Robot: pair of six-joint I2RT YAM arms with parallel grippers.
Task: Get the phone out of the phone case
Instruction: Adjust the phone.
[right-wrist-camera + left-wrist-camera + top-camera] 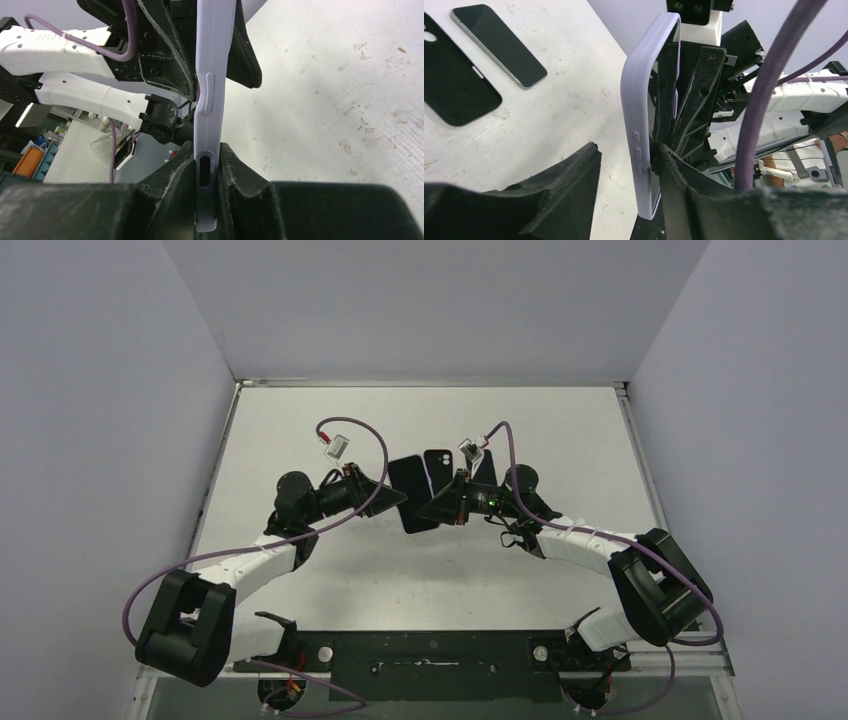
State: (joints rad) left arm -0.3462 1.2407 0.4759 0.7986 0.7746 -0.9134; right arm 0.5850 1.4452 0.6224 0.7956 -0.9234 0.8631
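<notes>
A lilac phone case (212,75) with a phone in it is held flat above the table between both arms; it also shows in the left wrist view (639,110) and the top view (421,516). My right gripper (206,147) is shut on the case's edge, one finger on each face. My left gripper (629,150) is open around the case's other end. Its right finger (684,175) touches the screen side, and its left finger (569,185) stands clear of the back. The glossy screen (657,185) shows inside the case rim.
A bare dark phone (499,45) and an empty black case (454,90) lie flat on the white table (574,90) behind the grippers; they also show in the top view as the phone (408,480) and the case (437,466). Purple cables loop over both wrists.
</notes>
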